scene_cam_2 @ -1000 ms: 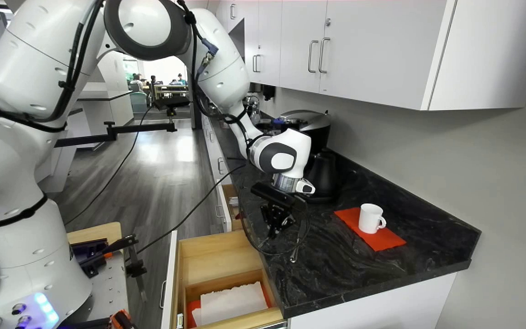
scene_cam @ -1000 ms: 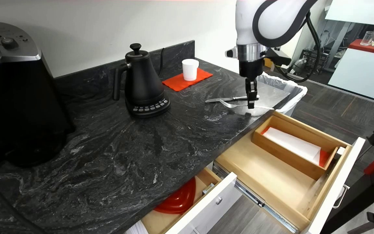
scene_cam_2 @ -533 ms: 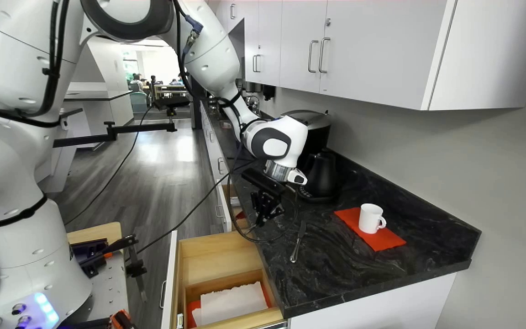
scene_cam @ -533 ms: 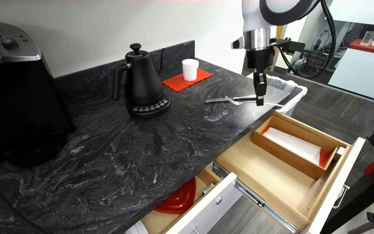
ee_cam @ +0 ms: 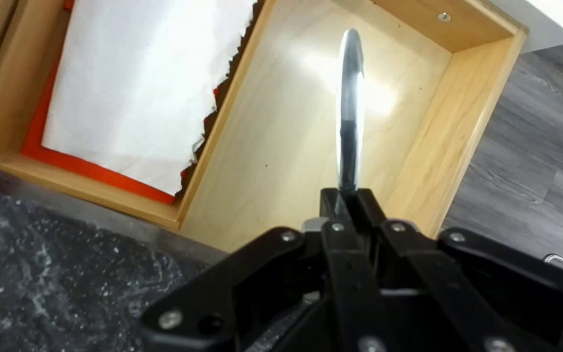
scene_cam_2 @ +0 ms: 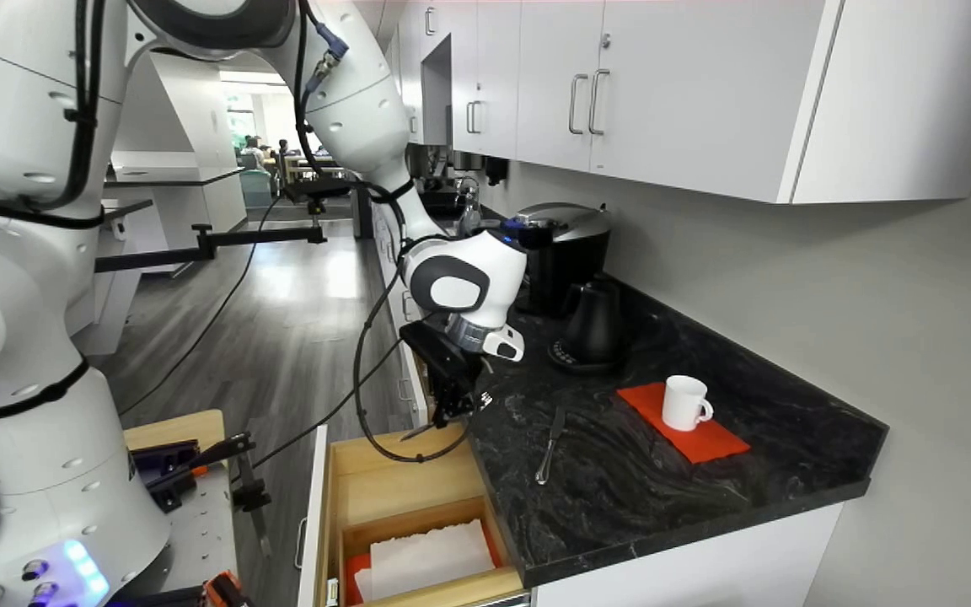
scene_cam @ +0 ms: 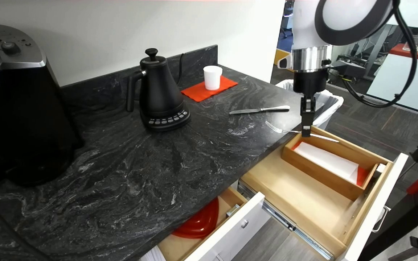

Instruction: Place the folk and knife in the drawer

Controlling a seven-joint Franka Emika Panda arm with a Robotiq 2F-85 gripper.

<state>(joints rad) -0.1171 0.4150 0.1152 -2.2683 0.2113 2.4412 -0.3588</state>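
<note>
My gripper (scene_cam: 306,131) is shut on the fork, and its fingertips also show in the wrist view (ee_cam: 345,195). The fork (scene_cam: 323,137) is held roughly level above the counter's front edge. Its tines point over the counter and its handle (ee_cam: 351,107) reaches out over the drawer. The knife (scene_cam: 259,110) lies flat on the dark counter, and it shows in an exterior view (scene_cam_2: 550,447). The light-wood drawer (scene_cam: 314,188) is pulled open. Inside it, a wood-rimmed tray (scene_cam: 323,177) holds white paper over red; it also shows in the wrist view (ee_cam: 227,112).
A black kettle (scene_cam: 162,90) stands on the counter (scene_cam: 122,152). A white mug (scene_cam: 212,78) stands on a red napkin (scene_cam: 194,93). A lower drawer with a red round thing (scene_cam: 201,221) is open beside. A lined bin (scene_cam: 330,108) stands past the counter end. Cabinets (scene_cam_2: 662,93) hang above.
My gripper has carried the fork from above the counter beside the knife to the counter's front edge, with its handle now over the drawer. The knife and the drawer have not moved.
</note>
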